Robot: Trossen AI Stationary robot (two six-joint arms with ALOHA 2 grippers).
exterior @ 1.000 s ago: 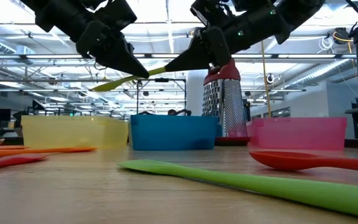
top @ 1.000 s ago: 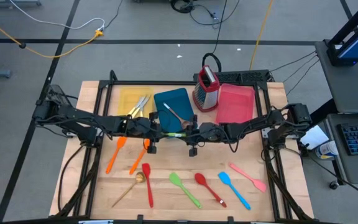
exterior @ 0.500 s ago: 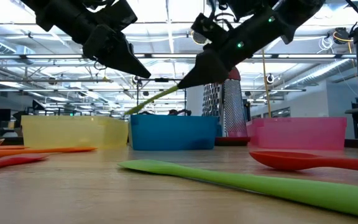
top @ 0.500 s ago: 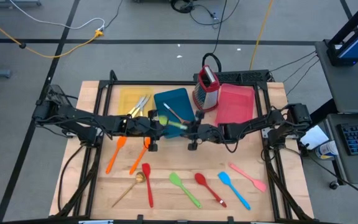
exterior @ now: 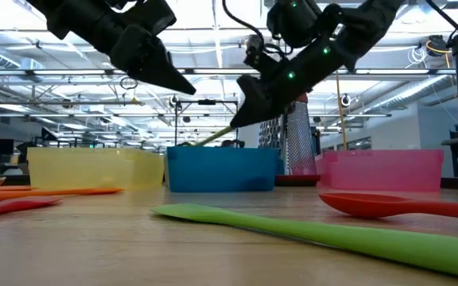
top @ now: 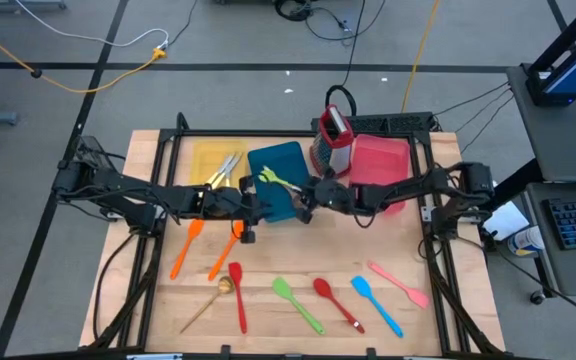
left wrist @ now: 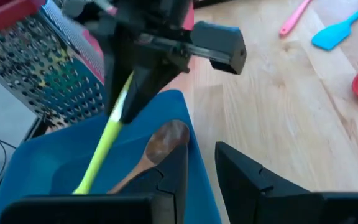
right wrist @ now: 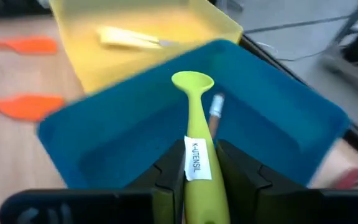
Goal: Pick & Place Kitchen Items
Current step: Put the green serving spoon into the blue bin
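Observation:
My right gripper [top: 303, 194] is shut on a yellow-green spoon [top: 280, 181] over the blue tray [top: 286, 158]; its own view shows the spoon [right wrist: 193, 118] pointing into the tray. A wooden spoon [left wrist: 149, 153] lies in that tray. My left gripper [top: 252, 206] is open and empty at the blue tray's near left corner; its fingers [left wrist: 174, 176] stand apart. Pale cutlery [top: 224, 167] lies in the yellow tray [top: 206, 155]. Several coloured utensils lie flat on the near table, among them an orange spatula [top: 187, 246] and a green one [top: 298, 304]. My right gripper pinches the spoon's handle at its labelled end [right wrist: 196, 163] between its two fingers. The fingers come from the table's right, slanting down, and lie along the handle. The spoon [exterior: 213, 136] is lifted and tilted, with its bowl end [right wrist: 192, 80] lowest, inside the blue tray.
A metal grater with a red top [top: 333, 140] stands to the right of the blue tray. The pink tray [top: 380, 166] lies to its right. A red spatula [top: 238, 296], gold spoon [top: 211, 302], red spoon [top: 335, 302], blue spatula [top: 376, 305] and pink spatula [top: 399, 284] lie near the front edge.
The yellow-green spoon lay level between both grippers; my left gripper has let go of it. My right gripper has carried it toward the far edge over the blue tray and tipped it, so that its bowl end has dropped into the tray.

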